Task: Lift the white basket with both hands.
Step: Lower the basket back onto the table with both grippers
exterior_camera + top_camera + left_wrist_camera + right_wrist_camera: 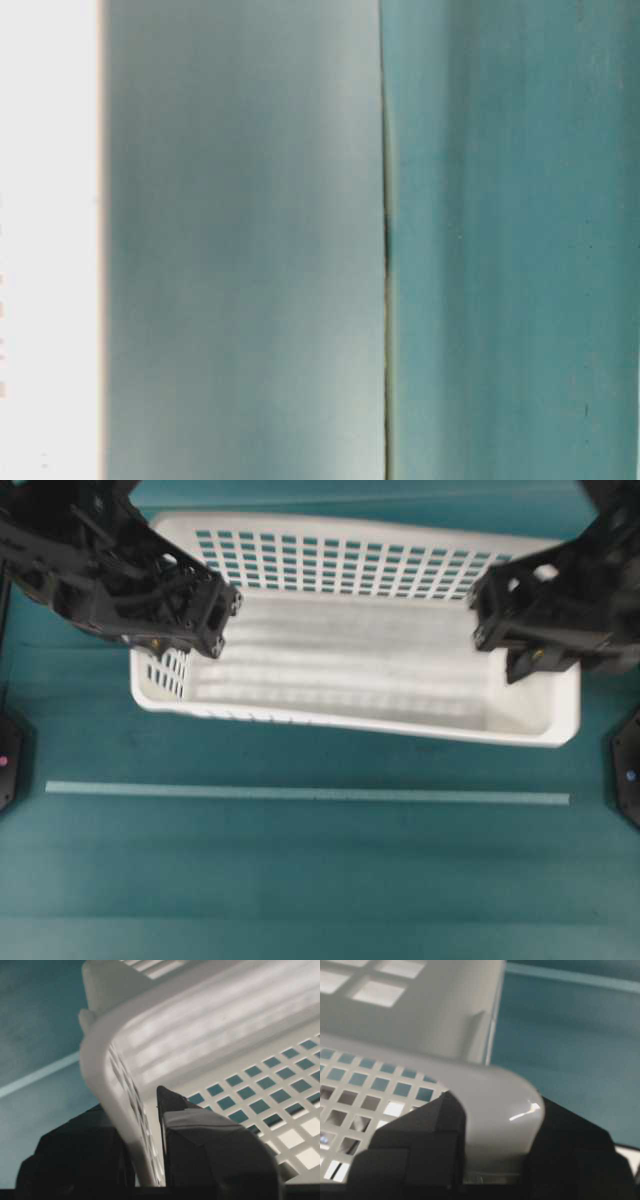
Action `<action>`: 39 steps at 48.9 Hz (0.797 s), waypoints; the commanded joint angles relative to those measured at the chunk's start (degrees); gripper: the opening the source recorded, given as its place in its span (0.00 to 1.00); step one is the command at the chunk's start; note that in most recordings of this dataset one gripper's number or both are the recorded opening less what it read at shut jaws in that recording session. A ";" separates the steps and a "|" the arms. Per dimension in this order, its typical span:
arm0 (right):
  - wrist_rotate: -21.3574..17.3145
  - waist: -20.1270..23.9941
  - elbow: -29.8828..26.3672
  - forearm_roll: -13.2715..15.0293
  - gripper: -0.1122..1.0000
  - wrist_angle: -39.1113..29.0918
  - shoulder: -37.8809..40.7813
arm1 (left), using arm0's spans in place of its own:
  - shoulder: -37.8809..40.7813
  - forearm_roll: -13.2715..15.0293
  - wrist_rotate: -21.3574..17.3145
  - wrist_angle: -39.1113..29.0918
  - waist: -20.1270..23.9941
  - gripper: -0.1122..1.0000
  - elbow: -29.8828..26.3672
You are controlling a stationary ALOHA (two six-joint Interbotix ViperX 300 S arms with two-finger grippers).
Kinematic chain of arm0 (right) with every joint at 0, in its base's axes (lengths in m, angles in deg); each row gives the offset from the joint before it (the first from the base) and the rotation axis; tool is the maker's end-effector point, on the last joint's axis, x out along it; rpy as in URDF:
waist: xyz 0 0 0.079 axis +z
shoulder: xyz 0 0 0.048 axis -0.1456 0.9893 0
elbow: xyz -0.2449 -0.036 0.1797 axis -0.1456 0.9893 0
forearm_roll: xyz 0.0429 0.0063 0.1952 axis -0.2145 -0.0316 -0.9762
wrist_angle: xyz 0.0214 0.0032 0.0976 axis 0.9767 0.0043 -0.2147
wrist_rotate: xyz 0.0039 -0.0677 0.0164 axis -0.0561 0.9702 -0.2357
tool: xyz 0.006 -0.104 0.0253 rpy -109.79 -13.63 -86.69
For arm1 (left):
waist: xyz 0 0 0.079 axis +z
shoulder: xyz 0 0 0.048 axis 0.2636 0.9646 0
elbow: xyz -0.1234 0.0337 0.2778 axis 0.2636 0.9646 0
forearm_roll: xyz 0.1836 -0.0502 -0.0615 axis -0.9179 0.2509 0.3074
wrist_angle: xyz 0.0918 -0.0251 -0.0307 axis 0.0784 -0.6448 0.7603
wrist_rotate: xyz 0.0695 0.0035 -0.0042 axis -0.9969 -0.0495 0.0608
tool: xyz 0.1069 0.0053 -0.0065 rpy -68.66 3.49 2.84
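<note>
White basket [360, 690] is seen from overhead lying lengthwise across the teal table [300, 880], on the far side of a pale strip of tape [300, 795] that runs parallel to its near long wall. Its slotted far wall is shown tilted toward the camera, and its solid floor is blurred. Whether the basket is clear of the table cannot be told from overhead.

The left gripper [147, 1160] is placed at the left short end of the basket. In the left wrist view the basket's slotted end wall is seen clamped between the two black fingers [210, 1145], one inside the basket and one outside, with the rolled rim curving away above them. The jaws are drawn narrow, closed on that wall.

The right gripper [495, 1160] is placed at the right short end of the basket. In the right wrist view the rolled rim is seen pinched between its two black fingers [415, 1150], with the slotted wall to the inside and the teal table to the outside. These jaws are likewise narrow and holding the rim.

Overhead, the left arm [110, 570] and right arm [560, 610] are seen reaching over the two ends of the basket.

In the table-level view only a blurred grey and white surface beside a teal one is shown; nothing there can be identified.
</note>
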 commanded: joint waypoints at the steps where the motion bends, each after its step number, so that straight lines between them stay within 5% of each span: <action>1: 5.27 1.58 5.63 -0.53 0.28 6.06 -0.26 | -2.20 0.09 -0.79 5.98 0.09 0.17 5.98; 14: 5.10 1.58 16.61 -0.62 0.28 18.72 -1.41 | -5.19 0.09 2.99 19.25 -0.09 0.17 23.73; 39: 8.53 2.55 33.31 -1.05 0.28 40.87 3.96 | -0.53 0.09 5.63 36.39 -0.35 0.16 37.35</action>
